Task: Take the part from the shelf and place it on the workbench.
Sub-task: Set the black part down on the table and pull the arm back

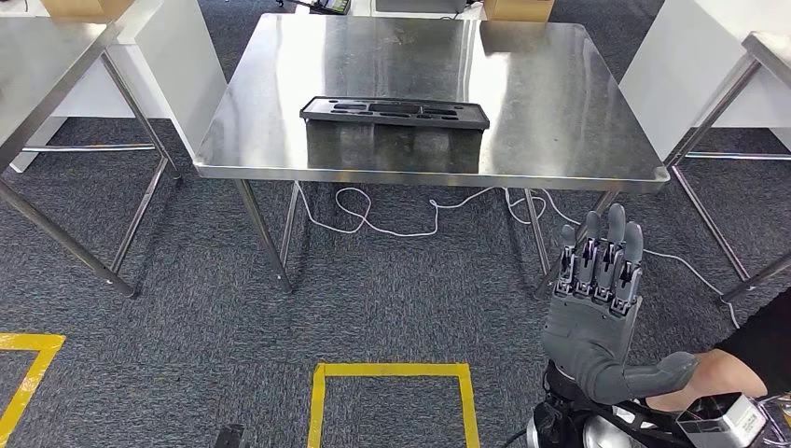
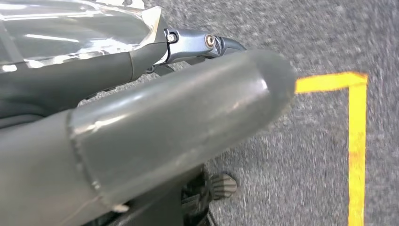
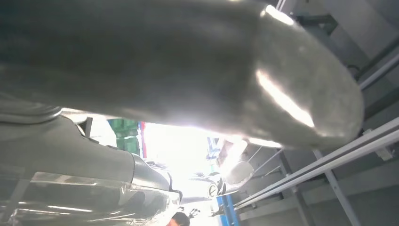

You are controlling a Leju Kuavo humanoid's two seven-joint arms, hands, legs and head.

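A long black moulded part [image 1: 394, 112] lies flat on the steel workbench [image 1: 560, 93], near its front edge and left of centre. My right hand [image 1: 597, 299] is raised in front of the bench, below its front right corner, palm toward me with fingers straight and thumb out, holding nothing. In the right wrist view its thick grey thumb [image 3: 188, 61] spans the picture with nothing against it. In the left wrist view my left hand's thumb [image 2: 188, 108] and a dark finger [image 2: 202, 44] point down at the carpet, with nothing between them.
A person's hand [image 1: 711, 373] and dark sleeve sit by my right wrist at the lower right. Steel tables stand at the left [image 1: 47, 56] and right [image 1: 765, 47]. A white cable [image 1: 392, 219] loops on the carpet under the bench. Yellow tape [image 1: 392, 373] marks the floor.
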